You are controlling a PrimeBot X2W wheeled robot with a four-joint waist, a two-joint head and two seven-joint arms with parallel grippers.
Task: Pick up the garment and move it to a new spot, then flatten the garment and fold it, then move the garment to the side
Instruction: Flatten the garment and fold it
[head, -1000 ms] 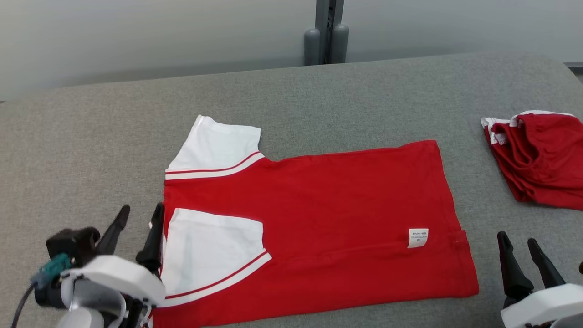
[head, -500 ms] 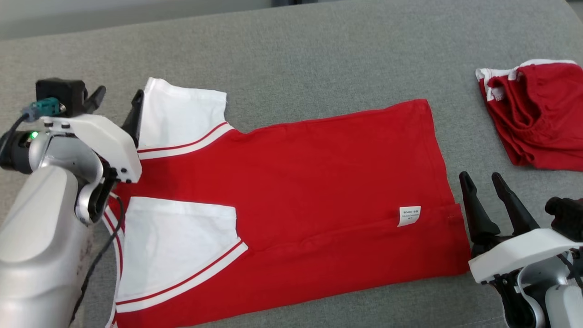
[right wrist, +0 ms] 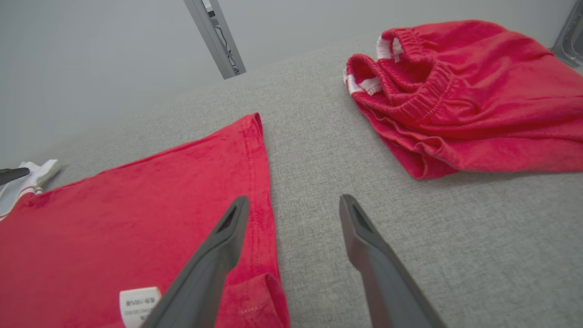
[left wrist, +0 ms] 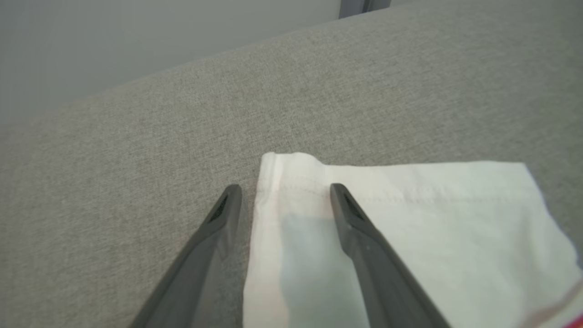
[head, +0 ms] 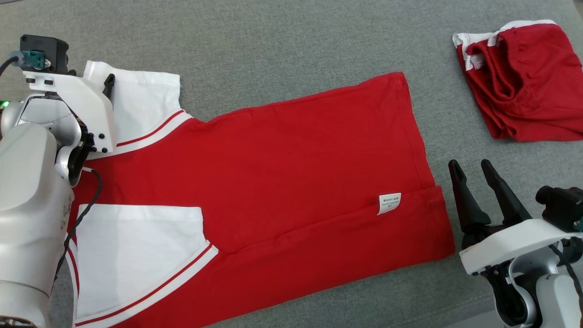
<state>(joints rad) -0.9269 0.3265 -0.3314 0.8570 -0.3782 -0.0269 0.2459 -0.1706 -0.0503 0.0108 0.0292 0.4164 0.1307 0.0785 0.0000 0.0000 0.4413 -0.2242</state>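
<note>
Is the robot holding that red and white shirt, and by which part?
Nothing is held. The left gripper stands open astride the edge of the white sleeve; the right gripper is open beside the hem of the shirt.

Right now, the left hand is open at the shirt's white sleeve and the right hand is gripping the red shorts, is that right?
Not quite. The right hand grips nothing: it is open beside the shirt at its hem, apart from the red shorts, as the right wrist view shows. The left hand is indeed open at the white sleeve.
</note>
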